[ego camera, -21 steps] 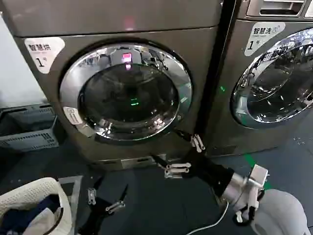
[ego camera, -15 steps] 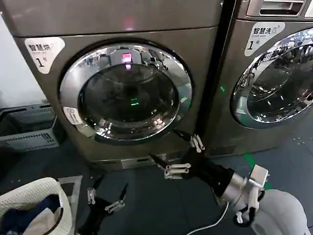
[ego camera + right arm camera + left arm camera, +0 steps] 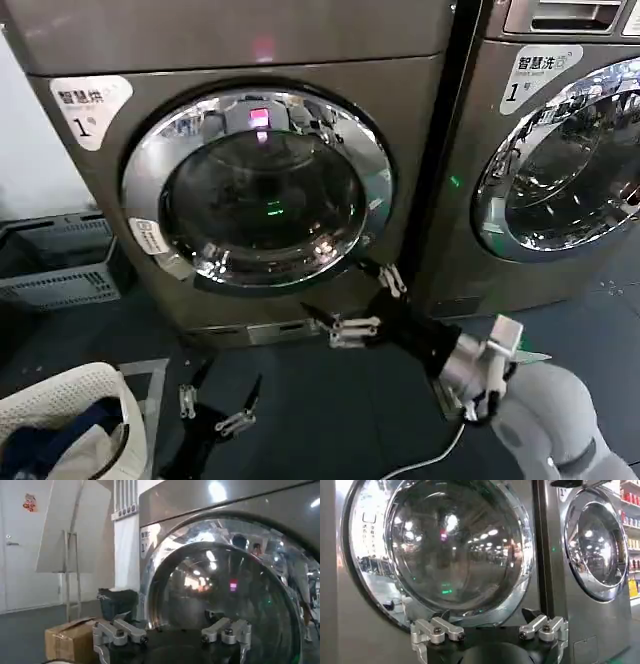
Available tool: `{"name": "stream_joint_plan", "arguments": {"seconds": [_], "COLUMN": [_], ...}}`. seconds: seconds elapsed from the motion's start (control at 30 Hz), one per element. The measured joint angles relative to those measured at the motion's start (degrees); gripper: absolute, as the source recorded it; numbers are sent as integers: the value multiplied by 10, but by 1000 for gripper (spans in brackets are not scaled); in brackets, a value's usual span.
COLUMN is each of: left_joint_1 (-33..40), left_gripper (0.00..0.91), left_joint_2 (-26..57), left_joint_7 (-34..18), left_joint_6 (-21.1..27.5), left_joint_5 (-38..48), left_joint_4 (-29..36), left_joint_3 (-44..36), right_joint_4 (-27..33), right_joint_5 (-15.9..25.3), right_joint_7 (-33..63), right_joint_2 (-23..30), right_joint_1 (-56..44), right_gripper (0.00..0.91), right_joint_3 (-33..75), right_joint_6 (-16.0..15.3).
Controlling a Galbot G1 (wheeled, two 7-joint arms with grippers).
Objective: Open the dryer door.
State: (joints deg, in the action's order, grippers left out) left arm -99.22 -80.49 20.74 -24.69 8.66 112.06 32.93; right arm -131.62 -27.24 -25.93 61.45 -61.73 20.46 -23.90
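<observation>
The dryer door (image 3: 262, 188) is a round glass window in a chrome ring, and it is shut on the grey left-hand machine. My right gripper (image 3: 336, 290) is open just below the ring's lower right edge, close in front of the machine and holding nothing. In the right wrist view the right gripper (image 3: 170, 622) spreads wide before the dryer door (image 3: 225, 595). My left gripper (image 3: 230, 385) is held up in front of the dryer, open and empty. From the left wrist view the left gripper (image 3: 487, 617) sits below the dryer door (image 3: 455, 545).
A second machine (image 3: 560, 150) stands to the right. A grey crate (image 3: 60, 262) sits on the floor at the left, and a white laundry basket (image 3: 70, 415) with clothes is at the near left. A cardboard box (image 3: 70, 637) lies farther off.
My right gripper has moved up and to the left, nearer the lower right rim of the door. The left gripper and the door have not moved.
</observation>
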Motion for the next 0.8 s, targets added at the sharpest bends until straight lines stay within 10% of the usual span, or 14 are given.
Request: {"name": "stream_joint_plan", "arguments": {"seconds": [0.8], "left_joint_1": [6], "left_gripper": [907], "left_joint_2": [-4], "left_joint_7": [-21], "left_joint_6": [22], "left_joint_5": [-26], "left_joint_4": [12], "left_joint_3": [-5], "right_joint_4": [177], "right_joint_5": [46], "right_joint_7": [21], "right_joint_2": [68], "right_joint_1": [180], "right_gripper": [907], "right_joint_3": [-196], "right_joint_6": [20]}}
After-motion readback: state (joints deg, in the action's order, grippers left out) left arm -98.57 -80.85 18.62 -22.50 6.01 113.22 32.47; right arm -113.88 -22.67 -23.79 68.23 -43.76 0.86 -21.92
